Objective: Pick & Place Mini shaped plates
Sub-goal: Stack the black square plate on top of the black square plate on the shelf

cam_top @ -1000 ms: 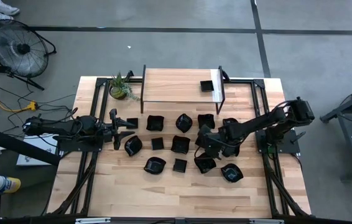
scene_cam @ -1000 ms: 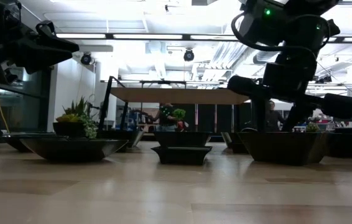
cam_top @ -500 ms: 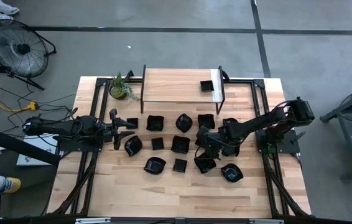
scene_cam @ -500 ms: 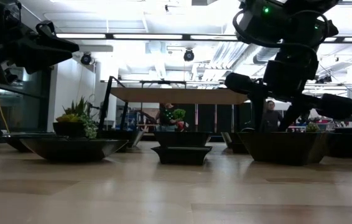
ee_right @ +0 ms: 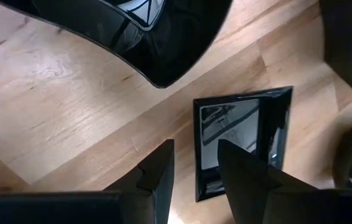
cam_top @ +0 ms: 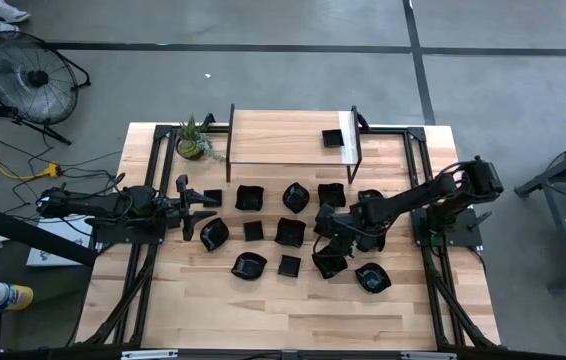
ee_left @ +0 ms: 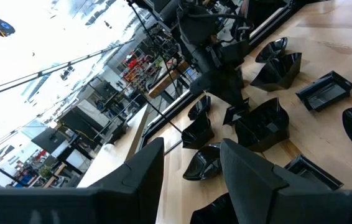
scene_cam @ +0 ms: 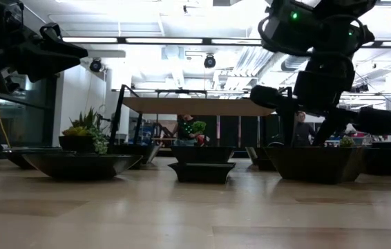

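Bench [cam_top: 293,300]: carries black mini plates [cam_top: 251,266], spread apart for single picks.
Right gripper [cam_top: 325,228]: jaws parted, empty, above a square plate [ee_right: 241,140], lined up for grasping.
Left gripper [cam_top: 199,207]: jaws open, idle at the left edge.

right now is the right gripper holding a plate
No, in the right wrist view the right gripper's fingers stand apart, empty, above a small square plate lying on the table.

Glossy black mini shaped plates [cam_top: 290,231] on a pale wood-grain table [cam_top: 293,310] (green potted plant [cam_top: 194,140]).
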